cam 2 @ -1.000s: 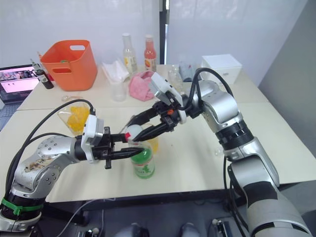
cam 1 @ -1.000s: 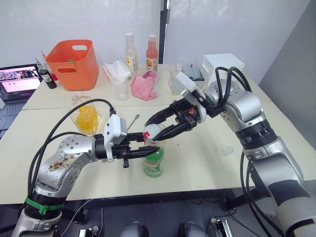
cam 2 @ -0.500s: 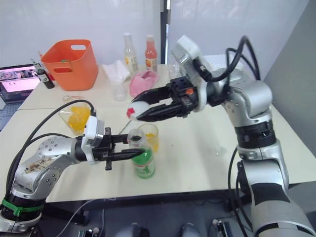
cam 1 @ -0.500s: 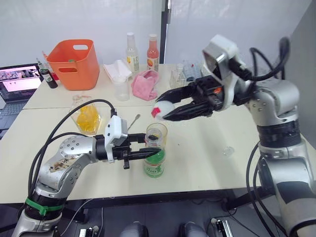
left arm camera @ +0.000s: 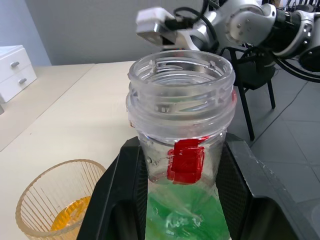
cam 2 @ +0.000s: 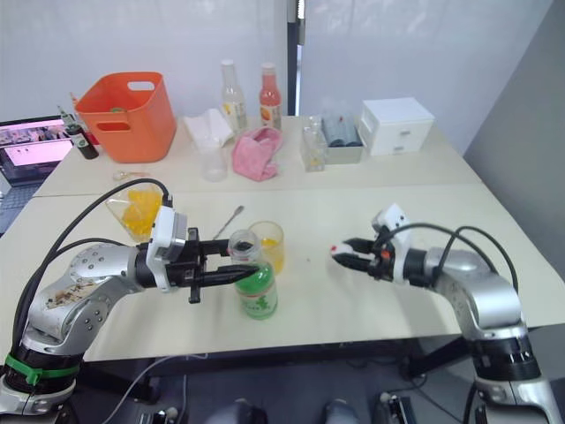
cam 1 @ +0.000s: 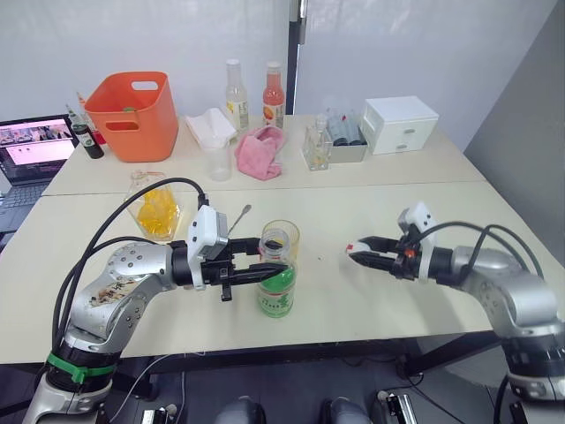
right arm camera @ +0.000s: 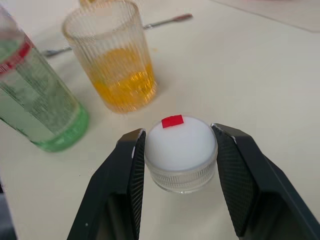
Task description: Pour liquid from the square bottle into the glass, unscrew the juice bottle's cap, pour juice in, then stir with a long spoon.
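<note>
long spoon [cam 1: 237, 217] mostly hidden behind left arm, laptop [cam 1: 26, 150] cut off

— What do we look like from up here?

— Our arms are silver-grey metal, rounded at the joints, with black bands and looping black cables. The left arm's shell is scuffed and wears a green strap, lower left of the frame.

— And the ends?

— A white block sits behind each: left hand [cam 1: 256, 269], right hand [cam 1: 357, 253], both with two black fingers [right arm camera: 131, 172].

- My left gripper [cam 1: 252, 269] is clamped around the juice bottle [cam 1: 275, 284], forearm level.
- My right gripper [right arm camera: 176, 150] sits low, pinching the juice bottle's cap [right arm camera: 180, 147].
</note>
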Action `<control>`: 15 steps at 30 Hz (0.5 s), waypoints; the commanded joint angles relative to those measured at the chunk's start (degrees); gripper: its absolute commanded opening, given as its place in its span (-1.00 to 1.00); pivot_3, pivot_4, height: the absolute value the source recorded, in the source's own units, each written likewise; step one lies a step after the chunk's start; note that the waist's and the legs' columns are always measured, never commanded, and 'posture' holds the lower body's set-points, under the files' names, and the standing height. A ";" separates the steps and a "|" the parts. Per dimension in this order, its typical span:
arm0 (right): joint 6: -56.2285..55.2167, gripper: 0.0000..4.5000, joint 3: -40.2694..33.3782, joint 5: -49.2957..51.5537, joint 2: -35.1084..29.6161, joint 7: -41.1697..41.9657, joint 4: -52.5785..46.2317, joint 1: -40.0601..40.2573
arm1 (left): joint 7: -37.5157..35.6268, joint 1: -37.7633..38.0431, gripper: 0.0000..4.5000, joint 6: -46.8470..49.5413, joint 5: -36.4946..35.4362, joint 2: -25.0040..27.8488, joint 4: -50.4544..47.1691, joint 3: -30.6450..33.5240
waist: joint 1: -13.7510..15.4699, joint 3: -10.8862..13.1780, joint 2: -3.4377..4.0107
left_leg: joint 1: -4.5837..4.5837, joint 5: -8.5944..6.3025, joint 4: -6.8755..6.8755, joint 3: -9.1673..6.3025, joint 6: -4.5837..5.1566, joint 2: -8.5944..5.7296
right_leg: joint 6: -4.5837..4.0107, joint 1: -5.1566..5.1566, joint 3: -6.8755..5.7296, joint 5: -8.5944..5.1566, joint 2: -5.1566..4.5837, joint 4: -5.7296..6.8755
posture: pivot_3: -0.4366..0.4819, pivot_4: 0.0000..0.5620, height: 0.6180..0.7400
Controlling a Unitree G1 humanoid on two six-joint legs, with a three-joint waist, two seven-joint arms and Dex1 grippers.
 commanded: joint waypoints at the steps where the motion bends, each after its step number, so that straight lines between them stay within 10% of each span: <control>1: -5.60 -0.27 -2.45 -2.20 1.32 -3.23 -1.64 4.38 | -0.44 0.17 -0.35 0.10 0.56 0.17 -0.47 -0.74 | 0.01 0.00 0.00 | 0.03 0.00 0.00 -0.01 0.00 0.00 | 0.00 0.02 0.00 0.00 0.01 0.01 | -0.05 -0.47 0.55; 15: -18.03 -0.27 -1.68 -8.70 4.83 -7.02 8.44 8.81 | -0.29 0.24 -0.35 0.09 0.56 0.47 -0.68 -0.27 | -0.01 0.00 0.00 | 0.05 0.00 0.00 -0.02 0.01 0.00 | -0.01 0.02 0.03 -0.01 0.01 0.02 | -0.05 -0.47 0.55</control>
